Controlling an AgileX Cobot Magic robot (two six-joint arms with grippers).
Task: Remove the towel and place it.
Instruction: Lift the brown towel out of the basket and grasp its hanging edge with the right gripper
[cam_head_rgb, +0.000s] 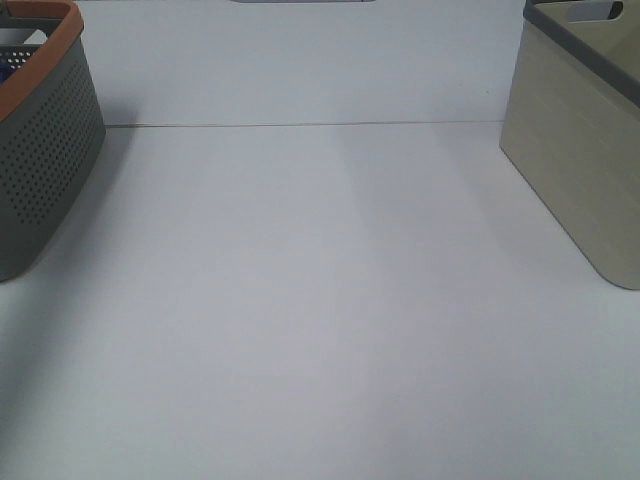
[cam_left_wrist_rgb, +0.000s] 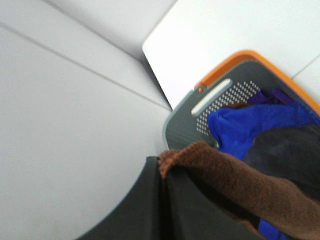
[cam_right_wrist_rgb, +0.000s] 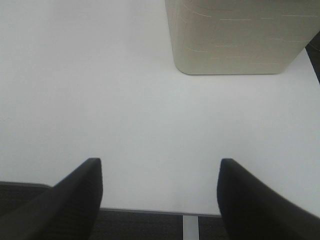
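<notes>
In the left wrist view my left gripper (cam_left_wrist_rgb: 162, 172) is shut on a corner of the reddish-brown towel (cam_left_wrist_rgb: 240, 185), which trails from the fingers down into the grey basket with an orange rim (cam_left_wrist_rgb: 220, 75). That basket also holds a blue cloth (cam_left_wrist_rgb: 245, 125) and a dark cloth (cam_left_wrist_rgb: 290, 150). In the exterior high view the same basket (cam_head_rgb: 45, 150) stands at the far left; neither gripper nor the towel shows there. My right gripper (cam_right_wrist_rgb: 160, 185) is open and empty above the white table, facing a beige basket (cam_right_wrist_rgb: 240, 35).
The beige basket with a grey rim (cam_head_rgb: 580, 150) stands at the right of the white table (cam_head_rgb: 320, 300). A wall runs behind the table. The table's front edge (cam_right_wrist_rgb: 150, 212) shows in the right wrist view.
</notes>
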